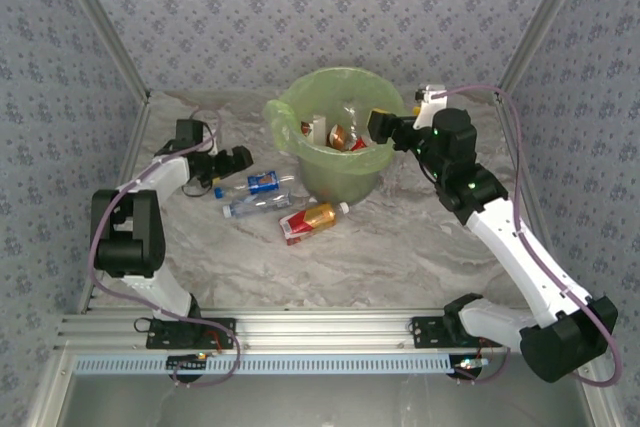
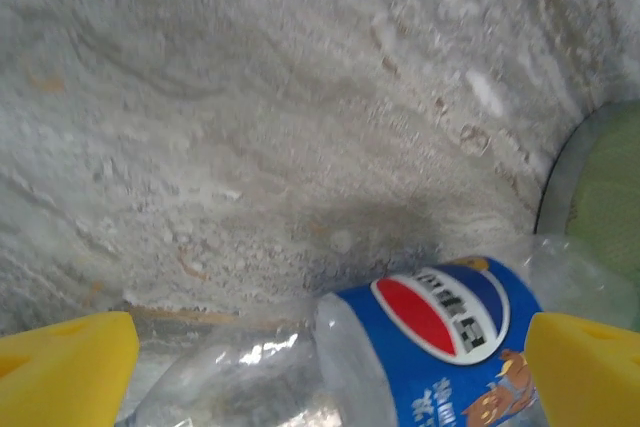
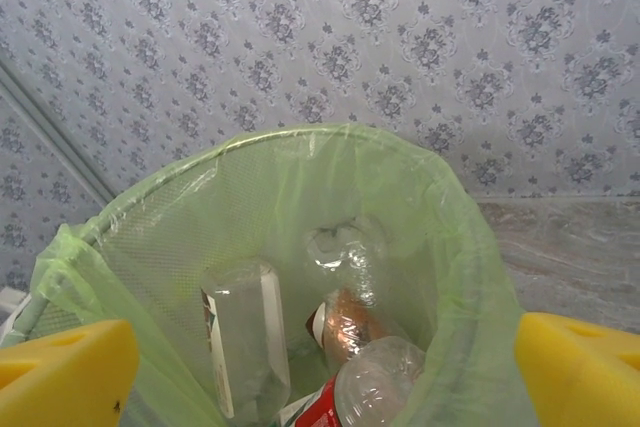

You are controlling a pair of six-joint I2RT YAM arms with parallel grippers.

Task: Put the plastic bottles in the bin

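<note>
While the blue-labelled bottle (image 2: 440, 327) lay on its side on the surface (image 1: 400, 247) near the bin (image 1: 340, 172), long axis roughly left to right with one end toward the bin, the left hand (image 1: 234, 160) hung low by it. Its fingers (image 2: 70, 362) were spread wide, probably to take the bottle's body. The right hand (image 1: 381, 125), wide and empty, hovered at the bin's rim above bottles (image 3: 350, 327) lying inside.
</note>
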